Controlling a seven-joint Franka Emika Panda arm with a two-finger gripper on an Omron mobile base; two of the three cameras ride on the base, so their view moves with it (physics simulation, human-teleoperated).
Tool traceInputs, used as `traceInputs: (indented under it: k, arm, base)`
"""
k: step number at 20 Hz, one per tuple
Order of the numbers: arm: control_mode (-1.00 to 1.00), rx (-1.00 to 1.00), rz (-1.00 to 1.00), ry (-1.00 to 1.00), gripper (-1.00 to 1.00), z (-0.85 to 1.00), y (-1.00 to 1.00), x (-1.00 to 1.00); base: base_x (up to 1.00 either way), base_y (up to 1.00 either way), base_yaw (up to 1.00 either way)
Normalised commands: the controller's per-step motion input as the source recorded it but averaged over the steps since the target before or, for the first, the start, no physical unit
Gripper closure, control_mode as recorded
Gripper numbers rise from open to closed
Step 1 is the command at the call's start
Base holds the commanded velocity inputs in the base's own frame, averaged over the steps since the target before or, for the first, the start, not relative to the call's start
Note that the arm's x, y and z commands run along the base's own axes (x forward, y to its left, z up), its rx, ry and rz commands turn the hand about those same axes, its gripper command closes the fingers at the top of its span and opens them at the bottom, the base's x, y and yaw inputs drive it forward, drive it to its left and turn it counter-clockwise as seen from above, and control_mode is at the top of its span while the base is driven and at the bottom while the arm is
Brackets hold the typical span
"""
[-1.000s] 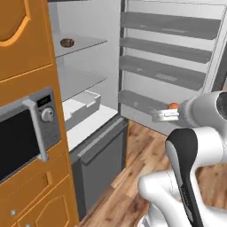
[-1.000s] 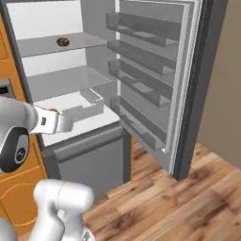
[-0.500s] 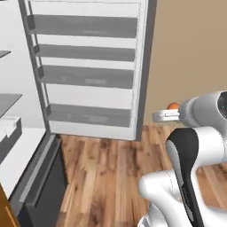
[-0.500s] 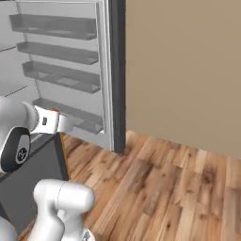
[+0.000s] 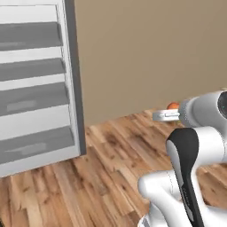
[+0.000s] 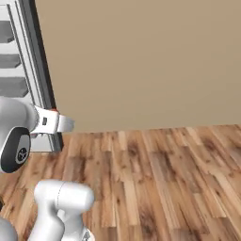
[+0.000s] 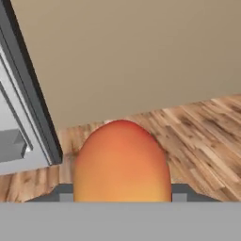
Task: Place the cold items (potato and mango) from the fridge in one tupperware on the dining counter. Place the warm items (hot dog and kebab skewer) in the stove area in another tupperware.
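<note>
An orange-red mango sits between the fingers of my gripper, which is shut on it. In the hand view the fruit bulges up from the bottom centre and hides most of the fingers. From the left base view, the mango peeks out as a small orange spot behind the gripper, held out at mid height to the right. Seen from the right base view, the gripper points rightward at the left side, with a sliver of the mango on top.
The open fridge door with its grey shelves stands at the left, its dark edge also showing in the right base view. A plain tan wall fills the back. Wood floor stretches ahead and to the right.
The whole picture has swung to the right as the base turned. The fridge has slid off to the left edge and bare wall has come in. The mango stays held in the gripper.
</note>
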Motion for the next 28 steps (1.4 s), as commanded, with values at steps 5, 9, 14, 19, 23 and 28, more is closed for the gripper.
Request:
traceInputs:
  k: [5, 9, 14, 19, 23, 28]
  arm:
    - [1.0, 0.0, 0.0, 0.0, 1.0, 0.0, 0.0, 0.0]
    - [1.0, 0.0, 0.0, 0.0, 1.0, 0.0, 0.0, 0.0]
    - [1.0, 0.0, 0.0, 0.0, 1.0, 0.0, 0.0, 0.0]
    - [1.0, 0.0, 0.0, 0.0, 1.0, 0.0, 0.0, 0.0]
    - [1.0, 0.0, 0.0, 0.0, 1.0, 0.0, 0.0, 0.0]
    - [1.0, 0.0, 0.0, 0.0, 1.0, 0.0, 0.0, 0.0]
  base:
    - [-0.15, 0.22, -0.84]
    - [-0.12, 0.18, -0.83]
    - [-0.07, 0.18, -0.82]
    - [-0.04, 0.15, -0.79]
    - [0.0, 0.17, -0.72]
    - [0.16, 0.55, -0.57]
